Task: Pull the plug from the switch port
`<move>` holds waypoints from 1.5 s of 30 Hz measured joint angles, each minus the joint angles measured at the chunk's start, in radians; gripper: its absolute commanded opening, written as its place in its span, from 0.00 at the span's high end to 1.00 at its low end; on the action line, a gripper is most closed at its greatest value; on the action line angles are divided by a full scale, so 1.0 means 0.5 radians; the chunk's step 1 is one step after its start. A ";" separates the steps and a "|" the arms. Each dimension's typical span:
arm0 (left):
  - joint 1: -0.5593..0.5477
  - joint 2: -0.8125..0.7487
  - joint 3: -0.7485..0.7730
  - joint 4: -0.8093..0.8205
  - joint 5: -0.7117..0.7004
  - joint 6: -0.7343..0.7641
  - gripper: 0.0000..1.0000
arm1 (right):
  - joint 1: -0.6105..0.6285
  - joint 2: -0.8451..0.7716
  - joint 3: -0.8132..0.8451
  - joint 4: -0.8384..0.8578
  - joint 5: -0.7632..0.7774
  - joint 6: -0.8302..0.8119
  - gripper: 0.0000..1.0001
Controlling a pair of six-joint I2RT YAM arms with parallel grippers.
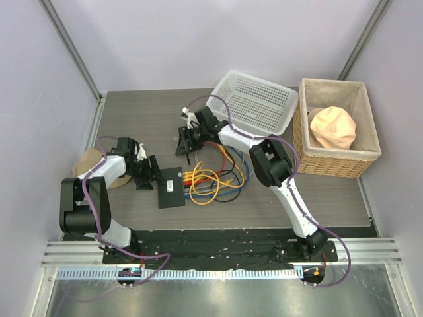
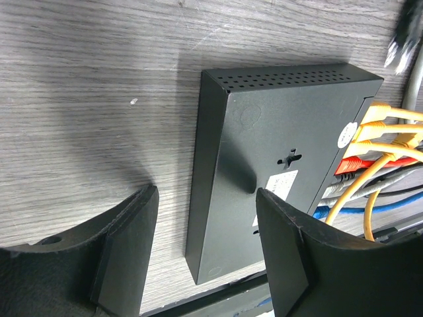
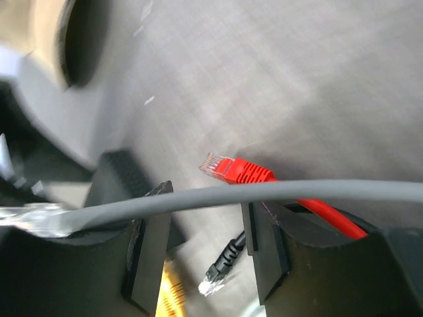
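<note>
The left jaws are open, just beside the black switch [image 2: 277, 152], which lies flat on the table [image 1: 132, 119] with yellow cables [image 2: 386, 135] plugged in. Further back, the right jaws are open too. A grey cable [image 3: 297, 190] seems to lie across them, near a loose red plug [image 3: 234, 170]. Farthest back, a woven basket [image 1: 337, 165] holds a round peach thing [image 1: 332, 127], beside a white basket [image 1: 254, 99].

One black switch [image 1: 172, 187], one tangle of cables [image 1: 215, 181], one white mesh basket [image 1: 254, 99], one wicker basket [image 1: 334, 165].
</note>
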 measured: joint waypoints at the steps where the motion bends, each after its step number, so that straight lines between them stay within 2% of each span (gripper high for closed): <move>1: 0.000 0.001 0.000 0.000 0.000 0.000 0.35 | -0.008 -0.008 0.004 0.005 0.071 -0.006 0.45; 6: 0.000 0.000 0.000 0.000 -0.001 0.000 0.34 | -0.122 -0.041 0.011 0.025 0.404 -0.101 0.45; 10: 0.000 -0.008 -0.008 0.002 -0.001 0.000 0.35 | -0.274 -0.067 0.007 0.009 0.446 -0.214 0.46; 16: 0.000 -0.034 -0.031 0.002 0.007 0.002 0.34 | -0.359 -0.171 -0.183 -0.021 -0.108 -0.311 0.49; 21: 0.000 -0.040 -0.032 0.010 0.069 0.010 0.34 | -0.214 -0.189 -0.300 -0.054 -0.417 -0.350 0.50; 28: 0.000 -0.041 -0.056 0.017 0.082 0.021 0.34 | -0.048 -0.189 -0.312 -0.076 -0.604 -0.394 0.50; 45: 0.000 -0.070 -0.087 0.037 0.083 0.014 0.35 | -0.033 -0.065 -0.185 -0.308 -0.725 -0.541 0.44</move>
